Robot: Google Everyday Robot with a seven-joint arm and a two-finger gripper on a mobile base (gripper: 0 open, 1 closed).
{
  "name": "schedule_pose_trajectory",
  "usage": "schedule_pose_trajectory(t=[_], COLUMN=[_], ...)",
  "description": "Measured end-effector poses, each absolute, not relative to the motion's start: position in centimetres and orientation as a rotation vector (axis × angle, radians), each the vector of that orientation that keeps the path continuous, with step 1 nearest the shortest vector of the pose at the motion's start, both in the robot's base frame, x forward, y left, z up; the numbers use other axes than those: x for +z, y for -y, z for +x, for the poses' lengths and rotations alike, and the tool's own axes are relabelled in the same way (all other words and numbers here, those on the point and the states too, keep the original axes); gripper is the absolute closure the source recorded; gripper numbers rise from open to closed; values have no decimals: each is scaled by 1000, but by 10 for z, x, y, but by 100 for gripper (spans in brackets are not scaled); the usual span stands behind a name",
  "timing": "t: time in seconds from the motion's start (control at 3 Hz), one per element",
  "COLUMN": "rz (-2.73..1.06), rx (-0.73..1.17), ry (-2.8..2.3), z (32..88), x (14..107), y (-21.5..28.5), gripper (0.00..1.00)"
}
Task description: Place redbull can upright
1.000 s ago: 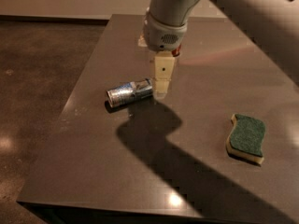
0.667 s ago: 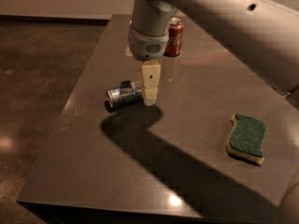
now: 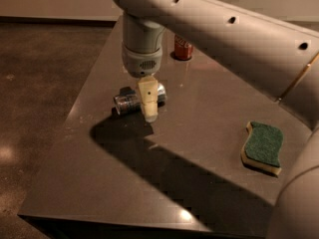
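The redbull can [image 3: 128, 102] lies on its side on the dark grey table [image 3: 199, 113], left of centre, with its silver top facing front-left. My gripper [image 3: 149, 108] hangs straight down from the big grey arm [image 3: 209, 29]. It is low over the can's right half and covers part of it. I cannot tell whether it touches the can.
A red Coca-Cola can [image 3: 183, 47] stands upright at the back of the table, half hidden by the arm. A green-and-yellow sponge [image 3: 263, 146] lies at the right. The table's left edge runs close to the lying can. The arm casts a wide shadow across the front.
The gripper has moved left and down, from beside the lying can's right end to over its right half. The can has not moved.
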State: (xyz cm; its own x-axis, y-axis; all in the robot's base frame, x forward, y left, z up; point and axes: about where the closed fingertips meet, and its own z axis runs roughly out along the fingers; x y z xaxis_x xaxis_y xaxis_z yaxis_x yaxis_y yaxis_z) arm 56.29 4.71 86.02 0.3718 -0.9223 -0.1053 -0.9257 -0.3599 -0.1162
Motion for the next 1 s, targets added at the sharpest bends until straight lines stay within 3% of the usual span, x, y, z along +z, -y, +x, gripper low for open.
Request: schedule_pose_trajectory(t=[0.33,0.67,1.0], rz=[-2511,-2538,-2549], rx=[9,-17,-28], ry=[-1671,-1673,-1680], z=[557,553,551], x=[850,843,839], y=[-59,-68,-73], gripper=[0,16,40])
